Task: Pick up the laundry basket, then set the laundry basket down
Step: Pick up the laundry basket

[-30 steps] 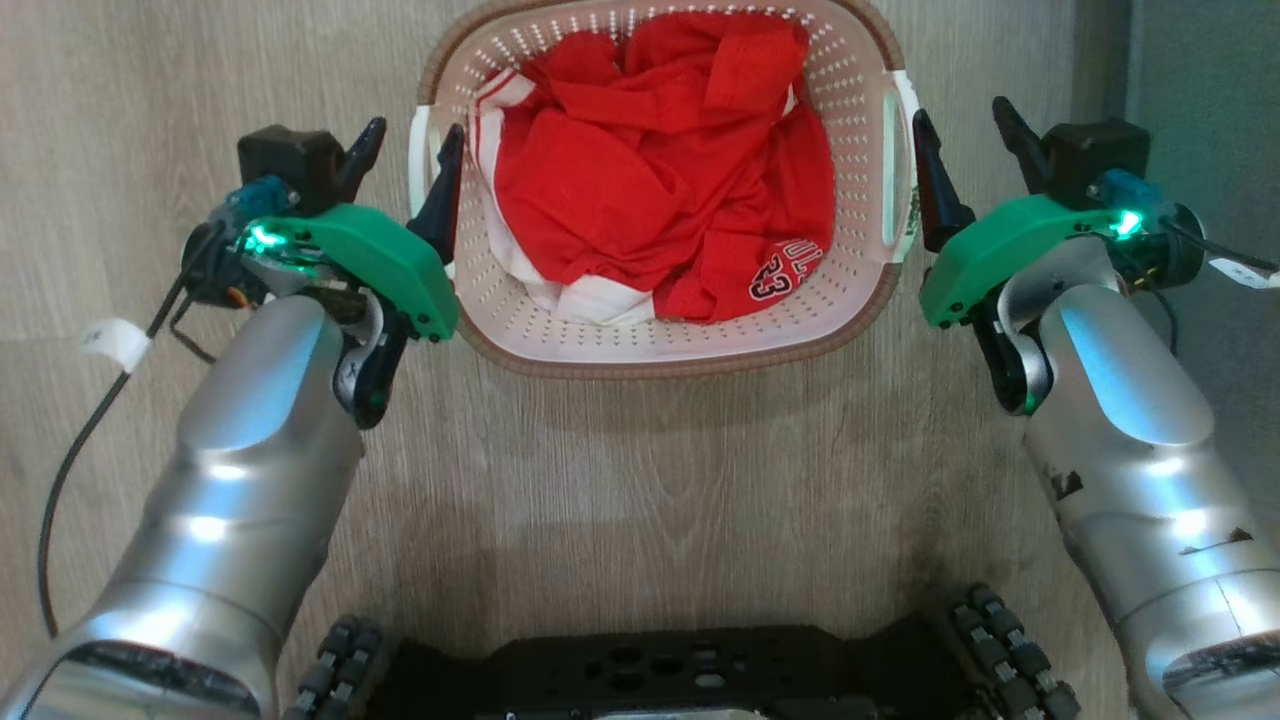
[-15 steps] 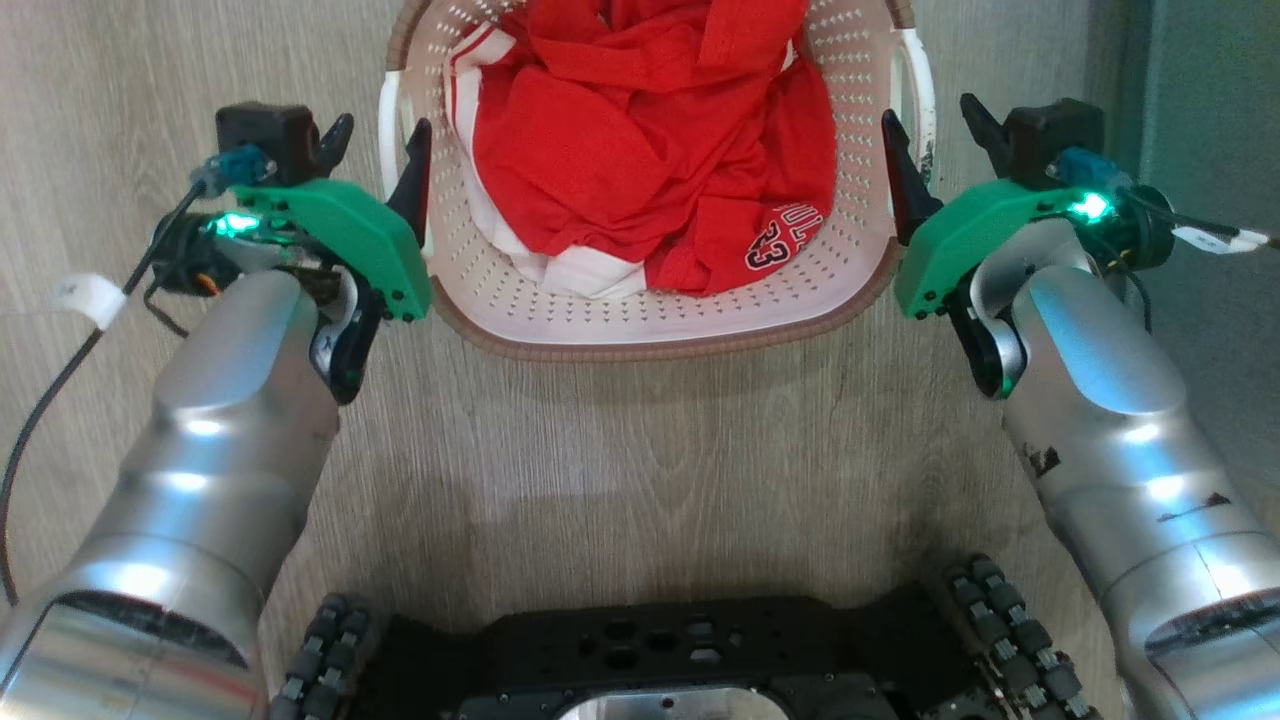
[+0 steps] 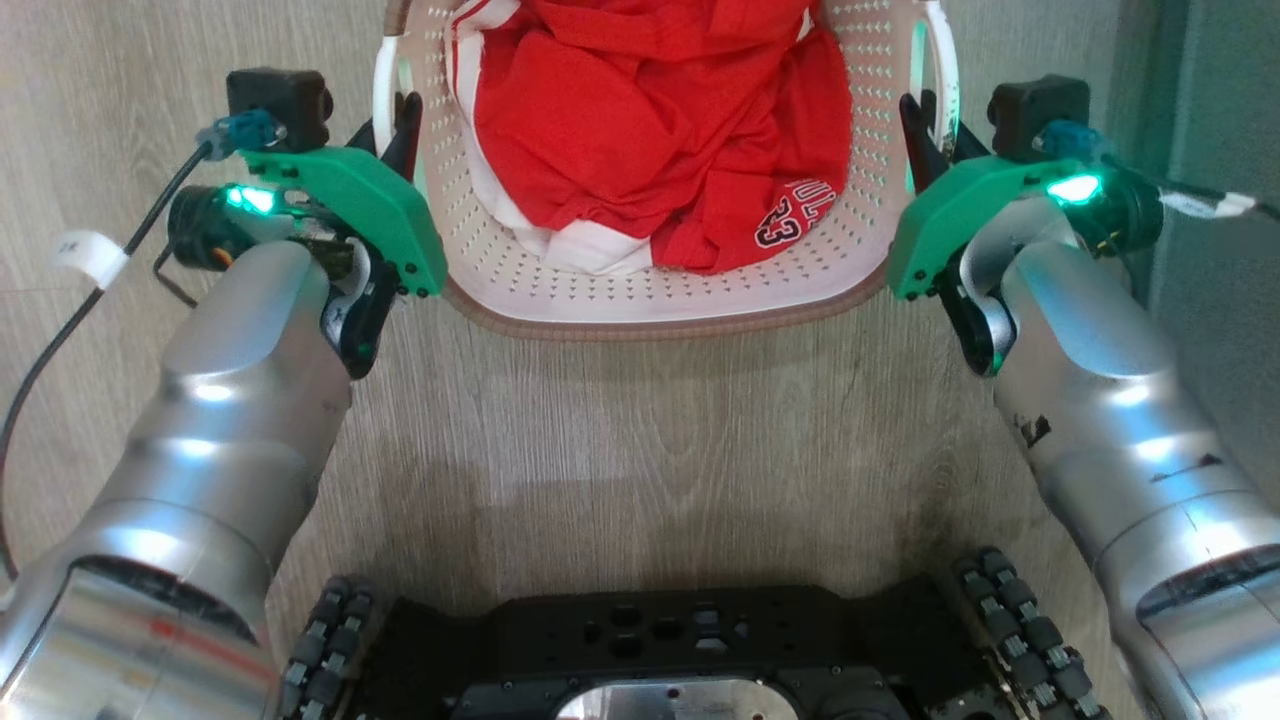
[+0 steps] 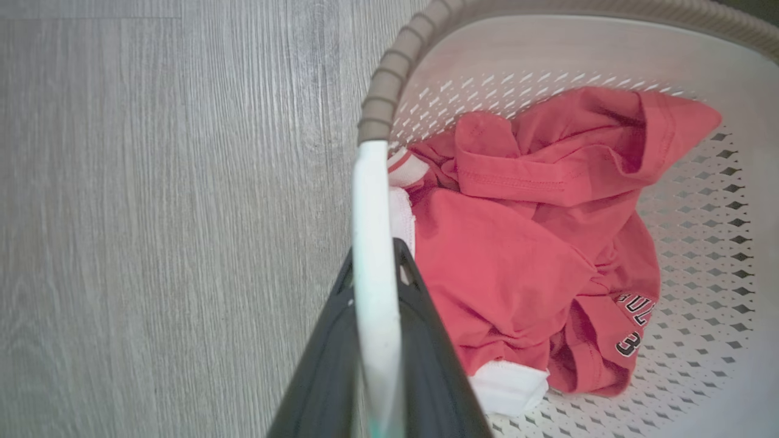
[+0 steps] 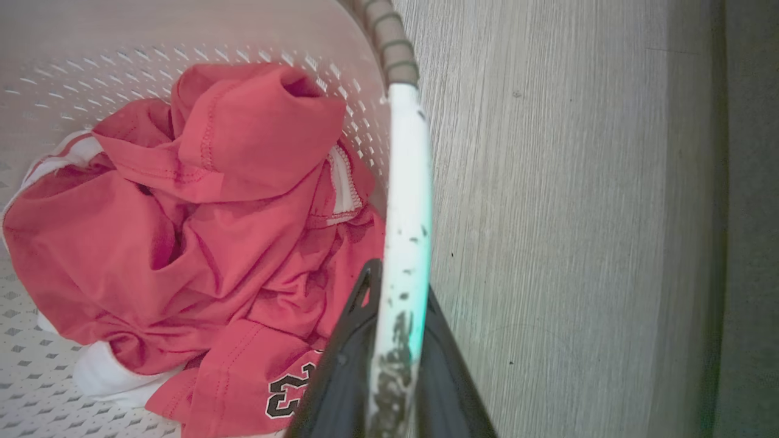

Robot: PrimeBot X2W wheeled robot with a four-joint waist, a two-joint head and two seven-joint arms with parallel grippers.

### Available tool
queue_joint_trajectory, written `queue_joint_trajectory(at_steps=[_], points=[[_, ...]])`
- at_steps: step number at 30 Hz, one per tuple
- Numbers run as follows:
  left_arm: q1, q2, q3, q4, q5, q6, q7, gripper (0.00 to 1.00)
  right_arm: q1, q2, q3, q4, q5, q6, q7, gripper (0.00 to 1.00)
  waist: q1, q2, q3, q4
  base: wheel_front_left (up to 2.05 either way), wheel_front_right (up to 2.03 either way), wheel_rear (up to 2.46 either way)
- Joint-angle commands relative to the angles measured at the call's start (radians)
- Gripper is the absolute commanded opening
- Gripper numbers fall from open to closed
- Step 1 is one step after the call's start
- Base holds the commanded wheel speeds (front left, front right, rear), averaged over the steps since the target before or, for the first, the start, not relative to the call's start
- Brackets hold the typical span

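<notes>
Wood-look floor [image 3: 640,430] all around. The laundry basket [image 3: 600,290] is at the top middle of the head view, right between the two arms. Can't tell if it's off the floor. There's a crumpled red jersey [image 3: 650,130] with white trim inside. The left hand [image 3: 392,120] is clamped on the white left handle [image 4: 372,243], one finger on each side. The right hand [image 3: 935,130] grips the scuffed right handle [image 5: 406,213] the same way.
</notes>
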Motion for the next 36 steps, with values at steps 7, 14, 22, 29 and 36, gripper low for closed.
queue_joint_trajectory(at_steps=[7,14,22,29,36], points=[[0.006,0.037,-0.018,0.026,-0.047,0.008,-0.004,0.0,0.031,0.012,0.031,0.029,0.024,-0.002,-0.003,0.0,0.0001,-0.0001,-0.01,0.007,0.0,0.0,0.0],[0.0,0.031,-0.053,0.041,-0.091,0.008,0.002,0.0,0.027,0.011,0.025,0.06,0.031,-0.002,-0.003,0.0,0.0001,-0.0001,-0.042,0.005,0.0,0.0,0.0],[0.008,0.032,-0.091,0.031,-0.165,0.008,0.073,0.0,0.021,0.01,0.025,0.142,0.044,-0.002,0.001,0.0,0.0001,-0.0001,-0.112,0.002,0.0,0.0,0.0],[0.036,0.046,-0.12,0.019,-0.245,0.008,0.176,0.0,0.026,0.011,0.042,0.187,0.074,-0.002,0.07,0.0,0.0001,-0.0001,-0.214,-0.004,0.0,0.0,0.0],[0.056,0.055,-0.136,0.023,-0.312,0.008,0.248,0.0,0.042,0.011,0.062,0.202,0.105,-0.002,0.144,0.0,0.0001,-0.0001,-0.321,-0.004,0.0,0.0,0.0]])
